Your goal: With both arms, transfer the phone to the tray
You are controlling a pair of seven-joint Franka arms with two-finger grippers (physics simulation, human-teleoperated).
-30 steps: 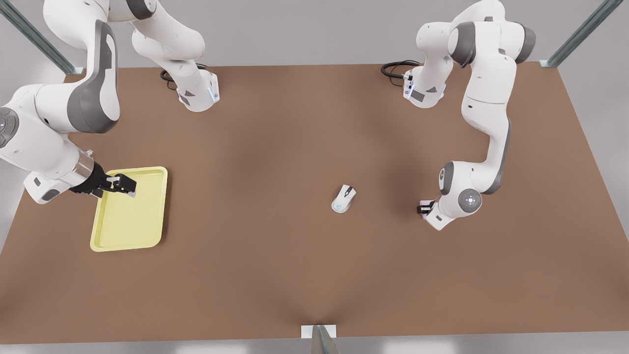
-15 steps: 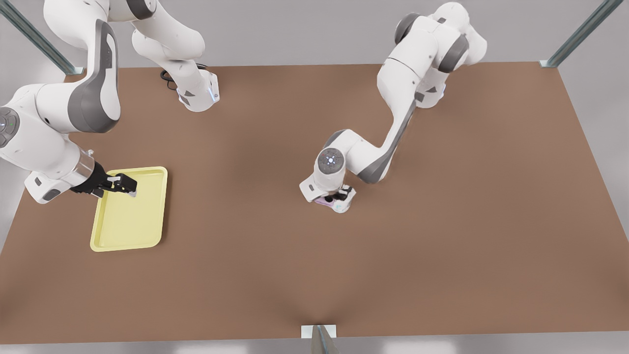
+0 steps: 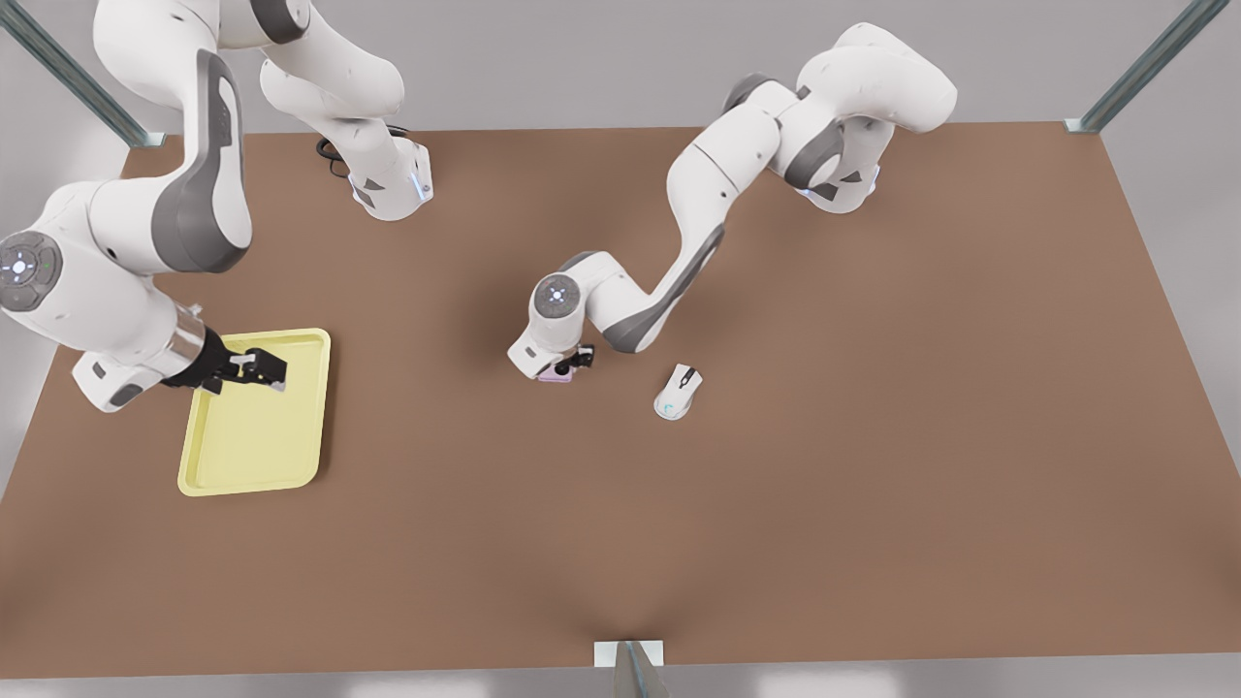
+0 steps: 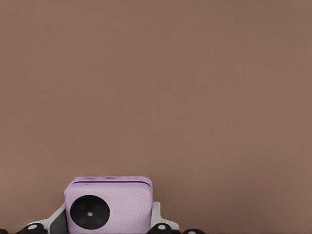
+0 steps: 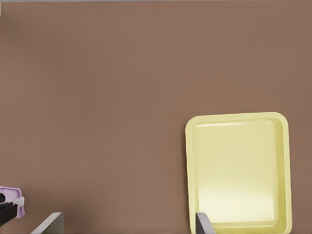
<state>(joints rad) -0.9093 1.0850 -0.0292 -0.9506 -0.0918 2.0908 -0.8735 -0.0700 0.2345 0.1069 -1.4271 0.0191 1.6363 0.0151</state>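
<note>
The pale pink phone (image 3: 556,376) hangs just above the table's middle, with my left gripper (image 3: 569,366) shut on it. In the left wrist view the phone (image 4: 108,204) sits between the fingers (image 4: 158,225), one black circle facing the camera. My right gripper (image 3: 266,373) stands open over the far end of the pale yellow tray (image 3: 254,448) at the front view's left. The right wrist view has its fingers (image 5: 52,223) wide apart, the tray (image 5: 238,170) below, and the phone (image 5: 10,196) far off at the edge.
A white computer mouse (image 3: 678,392) lies on the brown table just to the front view's right of the phone. Both arm bases stand along the far edge. Bare brown table stretches between the phone and the tray.
My left arm has carried the phone from the front view's right, over the mouse, to left of it. The right gripper has shifted slightly over the tray.
</note>
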